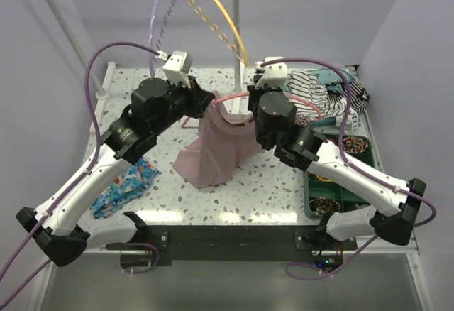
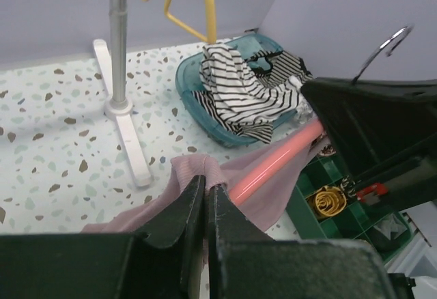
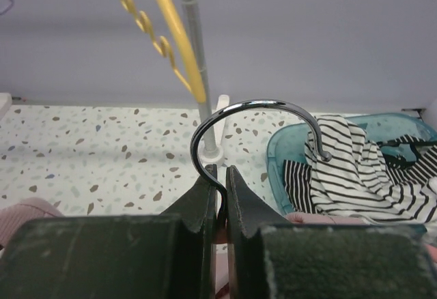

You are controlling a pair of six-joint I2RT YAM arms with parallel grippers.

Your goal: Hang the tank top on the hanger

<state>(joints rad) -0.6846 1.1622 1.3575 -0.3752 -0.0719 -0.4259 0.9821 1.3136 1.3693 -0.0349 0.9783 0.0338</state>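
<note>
Near edge: blue floral cloth [image 1: 124,187] lies flat on the desk [image 1: 269,187], left side. Green compartment tray [image 1: 309,196] is on the right, partly under the right arm.

Mid desk: tank top [image 1: 213,148] hangs lifted between both arms, its lower hem bunched on the desk. Left claw [image 2: 207,193] is pinched narrow on the top's upper edge, near a strap or the neckline, can't tell which. The hanger [image 2: 273,166] bar runs just beyond that pinch, with pink fabric draped over and under it. Right claw [image 3: 220,176] is clamped tight on the shank of the metal hook [image 3: 252,105], holding the hanger up off the desk.

Step (judged): threading, one hanger shoulder going into the top's opening, not seated yet. The next move calls for the left claw to let go of the edge and close again for a fresh grip, while the right claw keeps the hanger steady. Then the other strap.

Far: striped garment [image 2: 235,87] heaped in a teal basin [image 3: 280,152]. Yellow hanger [image 1: 216,9] and lilac hanger [image 1: 157,13] hang by the stand pole [image 2: 117,39].
</note>
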